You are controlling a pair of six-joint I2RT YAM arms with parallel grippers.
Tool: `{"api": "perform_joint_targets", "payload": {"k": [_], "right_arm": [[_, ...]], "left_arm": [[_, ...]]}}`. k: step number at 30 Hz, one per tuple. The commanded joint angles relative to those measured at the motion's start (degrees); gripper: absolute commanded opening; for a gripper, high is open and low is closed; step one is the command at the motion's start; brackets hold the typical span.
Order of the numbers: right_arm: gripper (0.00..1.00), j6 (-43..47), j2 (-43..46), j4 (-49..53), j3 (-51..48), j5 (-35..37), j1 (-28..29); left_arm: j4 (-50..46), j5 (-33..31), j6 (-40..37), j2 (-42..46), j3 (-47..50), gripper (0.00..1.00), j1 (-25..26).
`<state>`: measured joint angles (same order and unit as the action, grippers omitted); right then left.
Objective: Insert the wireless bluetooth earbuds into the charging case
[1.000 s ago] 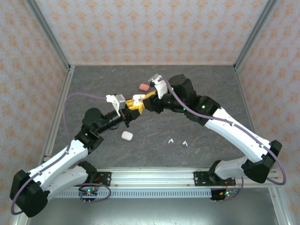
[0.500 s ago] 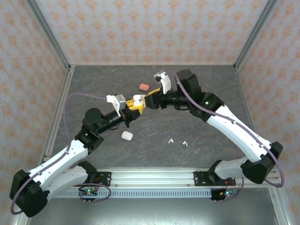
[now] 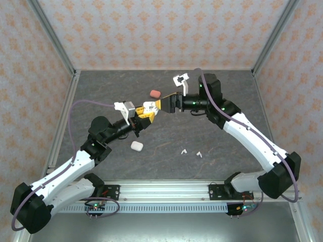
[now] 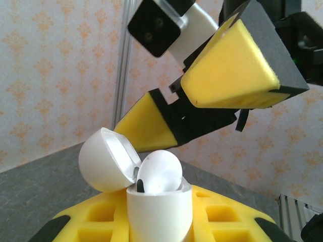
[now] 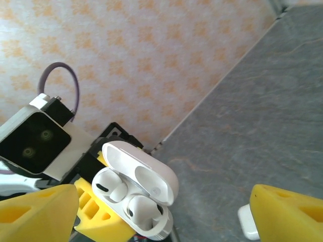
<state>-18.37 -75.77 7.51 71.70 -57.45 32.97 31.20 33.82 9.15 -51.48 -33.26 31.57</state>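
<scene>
Grey stone-look tabletop (image 3: 101,91), orange-patterned walls around it. Left hand (image 3: 145,113) is pinching an open white charging case (image 4: 159,214) and holds it up off the tabletop, lid (image 4: 105,160) flipped back. From the right wrist I see two white seated earbuds (image 5: 108,189) in its wells, side by side. Right hand (image 4: 194,101) is spread wide, holding nothing. Its yellow fingers (image 4: 234,75) sit just beside the case on the lid side; I can't tell if the lower one touches the lid. Two white loose earbuds (image 3: 184,150) lie close together on the tabletop, nearer the arm bases and well apart from both hands. A pink case (image 3: 155,93) lies just behind the hands. Another white case (image 3: 136,145) lies near the left arm.
</scene>
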Motion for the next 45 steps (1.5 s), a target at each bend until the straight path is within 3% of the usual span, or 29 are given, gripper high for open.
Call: {"api": "perform_joint_targets", "payload": {"k": [1,5,15,31,34,39,45], "right_arm": [[0.88,-4.4,-0.5,-9.5,-0.9,-7.1,1.1],[0.86,-5.0,-1.3,-10.8,-0.2,-9.0,2.5],[0.65,-1.8,-2.1,-9.0,2.5,-9.8,4.1],[0.64,4.2,1.4,-7.7,2.0,-6.3,1.1],[0.64,5.9,2.3,-4.7,1.8,-1.4,0.2],[0.65,8.4,3.3,3.5,2.0,15.0,-2.5],[0.79,6.2,4.6,7.2,-0.7,31.1,-4.6]], "left_arm": [[3.1,-0.2,0.3,0.4,-0.8,0.00,0.5],[3.2,-0.2,0.3,-0.3,-1.0,0.00,0.5],[2.9,-0.2,0.3,-1.4,-1.5,0.00,0.8],[1.7,-1.0,0.1,-1.3,-1.6,0.00,0.8],[0.0,-2.1,0.2,-1.7,-2.3,0.00,0.7],[-3.8,-3.2,0.2,-3.1,-4.2,0.00,0.7],[-12.3,-8.0,0.4,-6.6,-7.6,0.00,0.1]]}}
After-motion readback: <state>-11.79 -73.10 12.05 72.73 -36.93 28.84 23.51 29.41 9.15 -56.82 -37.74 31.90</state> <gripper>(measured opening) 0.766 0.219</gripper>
